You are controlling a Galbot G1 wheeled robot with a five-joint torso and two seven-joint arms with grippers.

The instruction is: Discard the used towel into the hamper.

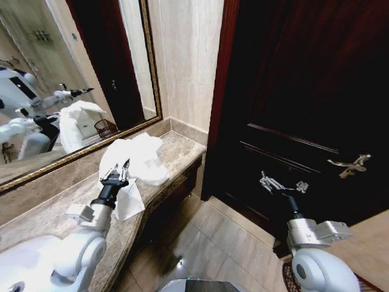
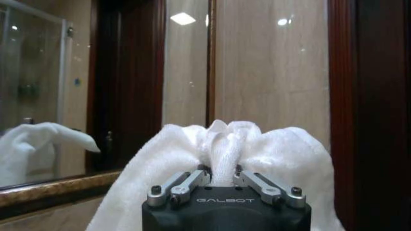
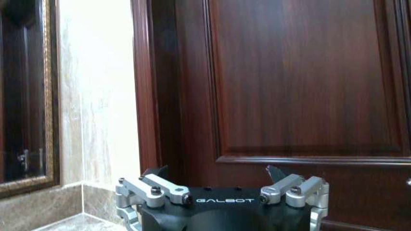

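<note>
Head view: the left gripper point(image 1: 115, 176) sits at centre left of the frame over the marble counter point(image 1: 182, 152), its fingers closed into the white towel point(image 1: 137, 164), which spreads across the counter toward the corner and hangs partly over the front edge. The right gripper point(image 1: 282, 185) hovers at centre right before the dark wooden door point(image 1: 292, 91), spread wide and holding nothing. The mirror point(image 1: 61, 79) at upper left reflects the robot, the towel and a small dark basket point(image 1: 106, 128). At the lower right corner a sliver of reddish weave point(image 1: 290, 281) peeks out behind the right arm; I judge it the hamper, though most of it is cut off by the frame.

Left wrist view: the left gripper point(image 2: 222, 180) at bottom centre pinches a bunched fold of towel point(image 2: 224, 144) between nearly closed fingers; cloth billows to both sides and hides the counter.

Right wrist view: the right gripper point(image 3: 222, 190) at the bottom stands fully open, facing the door panel point(image 3: 301, 77).

Risks: only 1 narrow fold is gripped, so the towel could slip free when lifted, and its trailing part may drag on the counter edge. With the hamper barely visible, a drop could miss it
</note>
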